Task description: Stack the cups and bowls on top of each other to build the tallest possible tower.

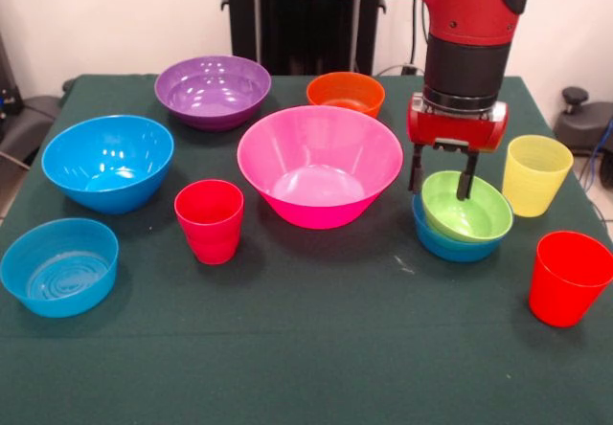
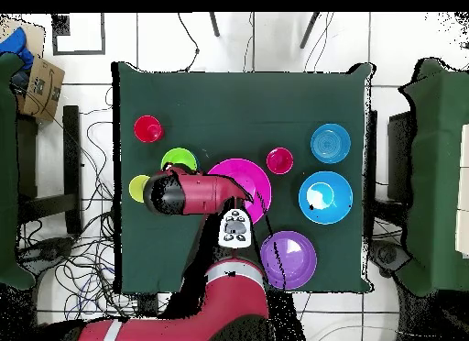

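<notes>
My gripper [image 1: 442, 178] hangs open over the far rim of the lime green bowl [image 1: 474, 216], one finger inside it and the other outside to the left. That bowl sits nested in a small blue bowl [image 1: 450, 246], the only pile on the table. The big pink bowl [image 1: 319, 171] stands at the centre, with the orange bowl [image 1: 345, 93] and purple bowl [image 1: 213, 90] behind it. Two blue bowls [image 1: 107, 162] [image 1: 59, 265] stand at the left. One red cup [image 1: 210, 220] is left of the pink bowl. A yellow cup [image 1: 536, 174] and another red cup [image 1: 568, 277] stand at the right.
From above, the arm [image 2: 197, 192] covers the gripper and part of the green bowl [image 2: 179, 159]. The table [image 2: 229, 99] is covered in dark green cloth. Cables lie on the floor around it, and a cardboard box [image 2: 38, 88] sits off its edge.
</notes>
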You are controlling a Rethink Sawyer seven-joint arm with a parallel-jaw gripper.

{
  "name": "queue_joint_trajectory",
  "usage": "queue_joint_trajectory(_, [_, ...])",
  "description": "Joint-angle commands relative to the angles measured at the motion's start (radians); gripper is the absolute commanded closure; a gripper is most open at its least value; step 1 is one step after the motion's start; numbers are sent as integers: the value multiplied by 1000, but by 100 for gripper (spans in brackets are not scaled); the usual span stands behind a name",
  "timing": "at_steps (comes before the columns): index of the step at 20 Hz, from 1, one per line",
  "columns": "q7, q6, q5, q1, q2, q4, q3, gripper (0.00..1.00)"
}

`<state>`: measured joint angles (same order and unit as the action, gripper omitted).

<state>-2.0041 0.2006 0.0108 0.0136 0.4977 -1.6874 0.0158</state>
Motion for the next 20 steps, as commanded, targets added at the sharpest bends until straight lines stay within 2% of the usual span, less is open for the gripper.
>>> queue_joint_trajectory(1, [-117, 43, 15, 9, 19, -13, -56, 0])
queue_joint_trajectory(6, [-121, 51, 16, 6, 36, -26, -49, 0])
queue_joint_trajectory(11, [-92, 123, -5, -14, 88, -12, 7, 0])
queue_joint_trajectory(17, [-52, 15, -49, 7, -53, 84, 30, 0])
queue_joint_trajectory(20, [-58, -17, -54, -12, -102, 119, 65, 0])
